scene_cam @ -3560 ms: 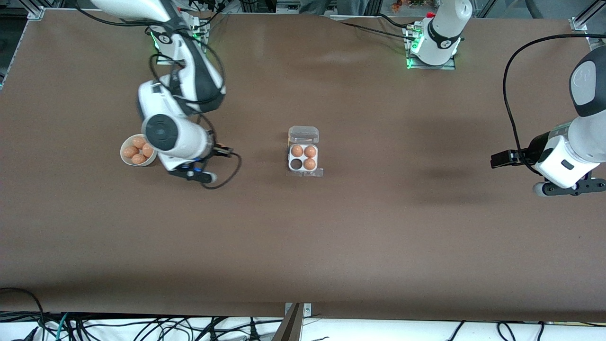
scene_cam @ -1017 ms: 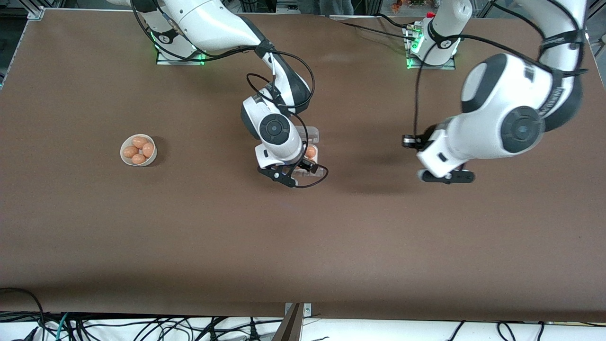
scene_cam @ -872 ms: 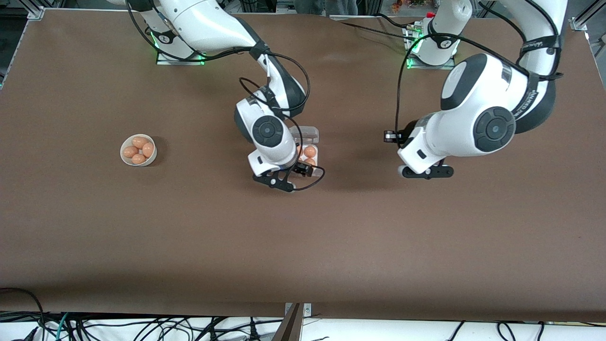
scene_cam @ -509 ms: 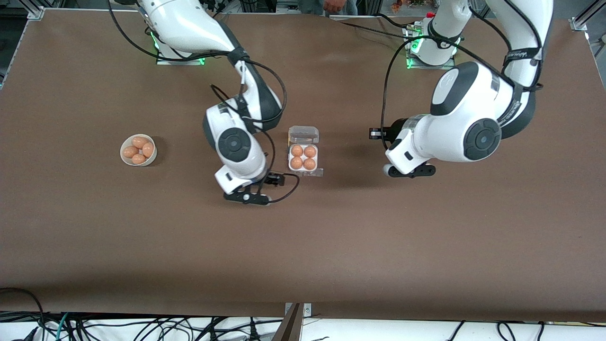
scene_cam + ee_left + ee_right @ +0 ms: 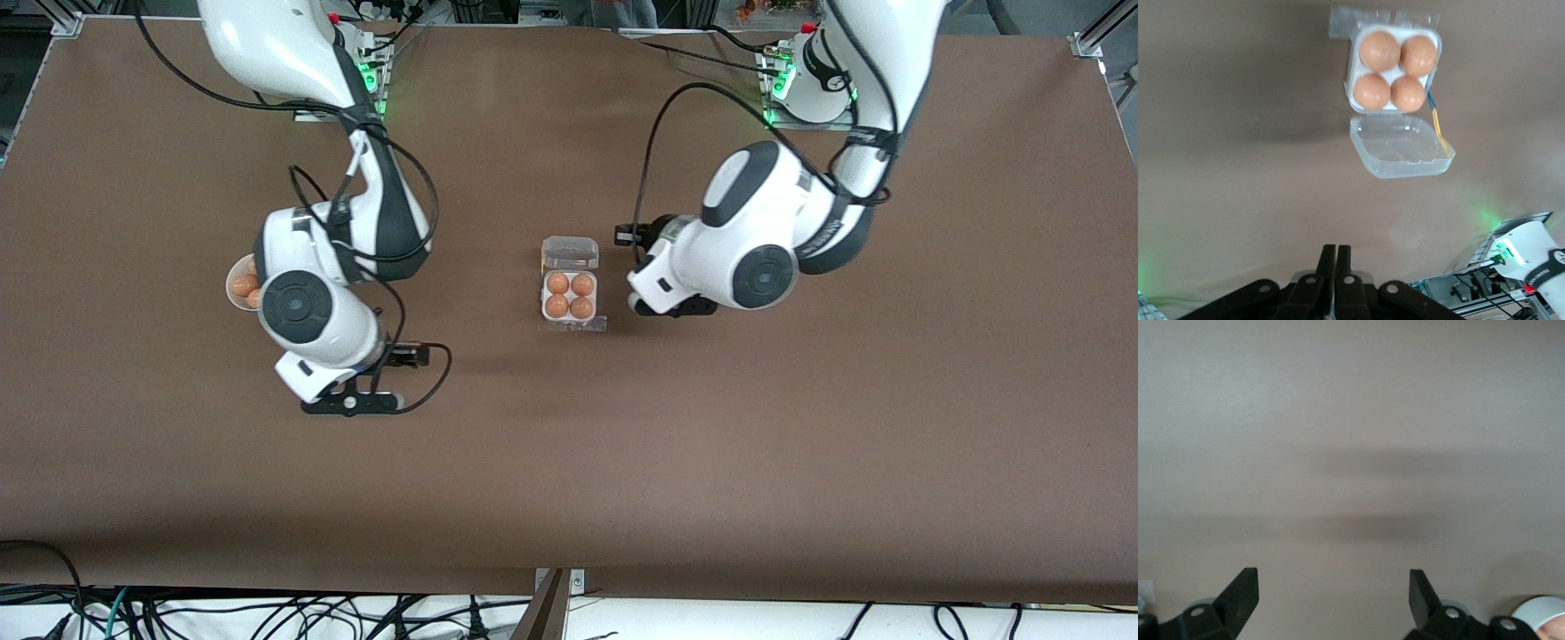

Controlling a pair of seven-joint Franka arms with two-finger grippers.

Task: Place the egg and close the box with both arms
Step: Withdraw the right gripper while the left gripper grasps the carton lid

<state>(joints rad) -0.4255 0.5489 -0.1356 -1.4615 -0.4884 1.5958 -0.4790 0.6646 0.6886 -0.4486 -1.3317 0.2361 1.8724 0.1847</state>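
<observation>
1. The left gripper (image 5: 1335,267), fingers pressed together and holding nothing, hung just beside the box (image 5: 570,295) at mid-table.
2. The box's four cells each held an egg (image 5: 1379,51); its clear lid (image 5: 1402,147) lay open.
3. The right gripper (image 5: 1331,597), fingers spread and empty, hovered over bare table near the bowl (image 5: 238,286) of spare eggs.
4. Risk: with nothing bracing it, a push on the lid could slide the light box.

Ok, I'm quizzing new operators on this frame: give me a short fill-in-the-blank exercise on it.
1. The box holds ___ eggs.
2. The box's clear lid is ___.
3. The left gripper, beside the box, has its fingers ___.
4. The right gripper, over bare table, is ___.

Missing words: four; open; shut; open
</observation>
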